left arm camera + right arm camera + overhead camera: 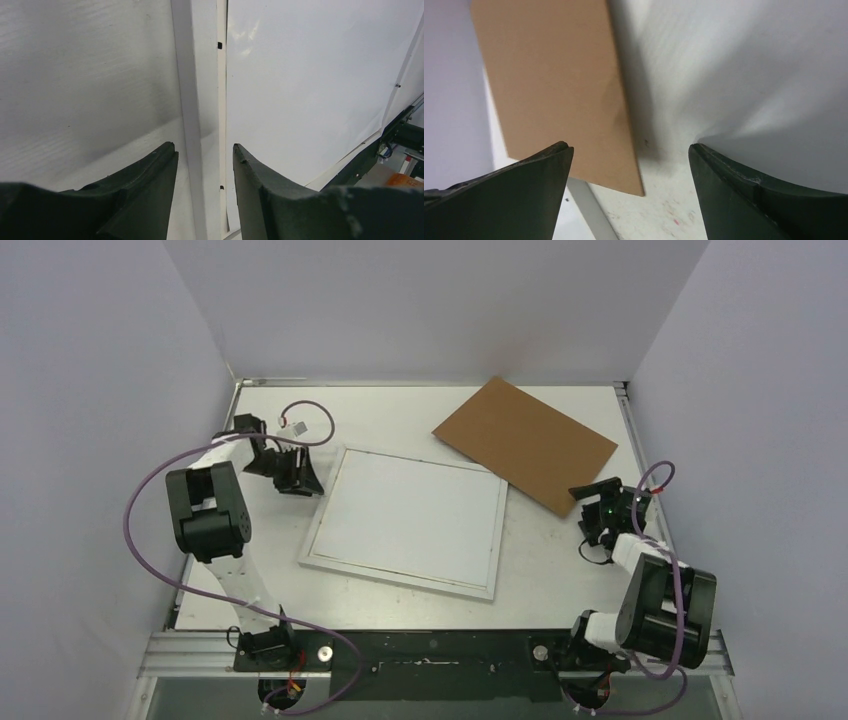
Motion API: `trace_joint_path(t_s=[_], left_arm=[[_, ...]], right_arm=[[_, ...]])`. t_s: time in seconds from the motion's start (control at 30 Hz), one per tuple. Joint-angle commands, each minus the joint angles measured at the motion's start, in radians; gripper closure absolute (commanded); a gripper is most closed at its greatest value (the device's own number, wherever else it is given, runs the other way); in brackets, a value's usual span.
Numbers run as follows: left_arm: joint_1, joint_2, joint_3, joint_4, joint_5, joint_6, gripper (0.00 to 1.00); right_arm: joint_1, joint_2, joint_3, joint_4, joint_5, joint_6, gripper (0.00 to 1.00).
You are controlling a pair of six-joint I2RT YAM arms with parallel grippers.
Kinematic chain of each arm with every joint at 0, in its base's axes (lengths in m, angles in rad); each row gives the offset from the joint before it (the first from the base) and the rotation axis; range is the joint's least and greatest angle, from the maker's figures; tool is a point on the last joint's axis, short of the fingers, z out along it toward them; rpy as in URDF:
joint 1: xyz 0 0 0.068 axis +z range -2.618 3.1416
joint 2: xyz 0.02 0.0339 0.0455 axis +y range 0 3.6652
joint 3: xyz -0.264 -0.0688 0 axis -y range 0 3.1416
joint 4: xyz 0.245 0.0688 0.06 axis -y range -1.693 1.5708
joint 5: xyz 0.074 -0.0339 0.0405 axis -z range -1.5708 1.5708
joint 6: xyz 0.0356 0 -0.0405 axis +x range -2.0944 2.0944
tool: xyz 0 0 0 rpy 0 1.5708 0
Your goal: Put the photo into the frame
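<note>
Jaws empty, backing board [525,443] next

Left jaws parted over the frame's [195,60] rail, empty; right jaws gape by the backing board's corner. Frame lies flat mid-worktop [560,565], white sheet [410,515] inside, perhaps the photo face-down. Next, likely: pinch the board's edge.

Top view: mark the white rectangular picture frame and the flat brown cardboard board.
white rectangular picture frame [400,576], top view, on its near rim.
flat brown cardboard board [525,442], top view, middle of its face.
</note>
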Motion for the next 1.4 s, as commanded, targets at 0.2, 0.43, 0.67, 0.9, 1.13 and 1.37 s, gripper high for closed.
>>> trace_joint_path(t_s=[0.2,0.43,0.67,0.9,1.13,1.37], left_arm=[[0.052,-0.052,0.124,-0.076,0.006,0.028,0.53],[0.066,-0.041,0.160,-0.105,0.006,0.022,0.53],[0.070,-0.038,0.176,-0.113,-0.003,0.017,0.53],[0.067,-0.002,0.226,-0.129,-0.015,0.046,0.52],[-0.026,0.107,0.534,-0.208,-0.011,0.297,0.36],[-0.210,0.337,0.931,-0.344,-0.069,0.597,0.33]], right_arm=[[-0.012,0.259,-0.092,0.578,-0.165,0.163,0.21],[-0.011,0.380,-0.140,0.788,-0.206,0.227,0.37],[-0.011,0.453,-0.167,1.005,-0.262,0.318,0.95],[0.019,0.227,-0.075,0.868,-0.229,0.339,0.95],[0.064,0.058,0.122,0.679,-0.187,0.317,0.95],[0.063,0.014,0.262,0.579,-0.177,0.299,0.95]])
